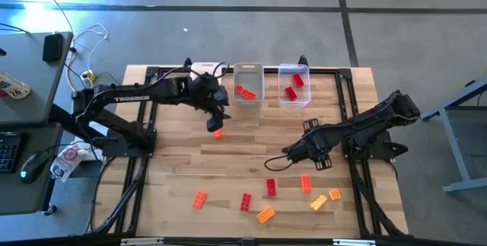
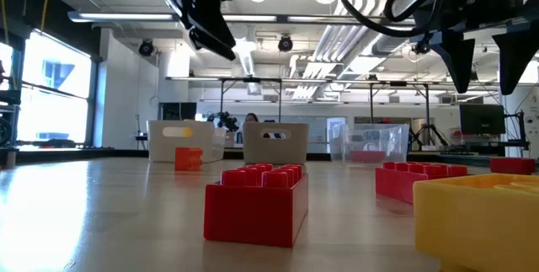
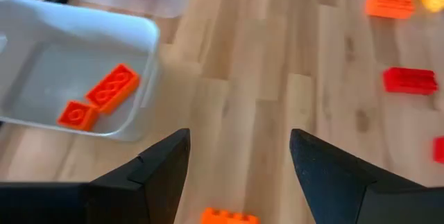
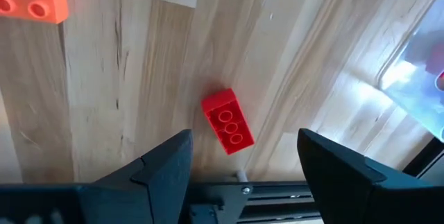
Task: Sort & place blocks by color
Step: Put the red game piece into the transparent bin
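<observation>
red, orange, yellow blocks [image 1: 270,187], grey bin [image 1: 248,83], clear bin [image 1: 293,84]

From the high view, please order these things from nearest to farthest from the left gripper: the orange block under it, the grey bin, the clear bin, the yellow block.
1. Orange block, just below the left gripper.
2. Grey bin, beside it toward the table's middle.
3. Clear bin, past the grey bin.
4. Yellow block, front, right side.

Dark arms [image 1: 144,94], white "TROSSEN" lettering, black cables.
</observation>
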`<control>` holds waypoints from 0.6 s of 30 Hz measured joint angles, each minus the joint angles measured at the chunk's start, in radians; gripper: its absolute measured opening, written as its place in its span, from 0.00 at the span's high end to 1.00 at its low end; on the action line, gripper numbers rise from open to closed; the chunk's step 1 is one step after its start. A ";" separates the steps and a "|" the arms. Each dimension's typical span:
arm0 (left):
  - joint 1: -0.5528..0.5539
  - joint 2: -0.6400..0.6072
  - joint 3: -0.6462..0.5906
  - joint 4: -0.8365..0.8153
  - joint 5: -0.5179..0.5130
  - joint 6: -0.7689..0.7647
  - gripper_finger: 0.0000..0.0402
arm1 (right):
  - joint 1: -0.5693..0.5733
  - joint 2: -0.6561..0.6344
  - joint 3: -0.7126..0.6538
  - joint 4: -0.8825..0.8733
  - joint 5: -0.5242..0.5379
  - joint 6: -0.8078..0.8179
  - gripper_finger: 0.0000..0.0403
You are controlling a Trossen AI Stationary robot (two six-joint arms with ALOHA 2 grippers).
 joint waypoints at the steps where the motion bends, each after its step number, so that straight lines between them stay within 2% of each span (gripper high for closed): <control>1: -0.010 -0.005 0.000 -0.001 0.001 0.000 0.41 | -0.003 0.000 0.000 0.000 0.000 -0.011 0.39; 6: -0.046 -0.014 0.000 -0.002 0.000 -0.026 0.41 | -0.028 0.000 -0.010 0.009 -0.021 -0.044 0.39; 10: -0.074 -0.016 0.000 -0.022 -0.001 -0.042 0.41 | -0.039 0.000 -0.106 0.055 -0.067 -0.041 0.39; 15: -0.104 -0.016 0.000 -0.061 -0.003 -0.042 0.41 | -0.036 0.000 -0.202 0.117 -0.030 -0.027 0.39; 18: -0.114 -0.016 0.000 -0.062 -0.006 -0.042 0.41 | -0.050 0.000 -0.231 0.143 -0.063 -0.042 0.39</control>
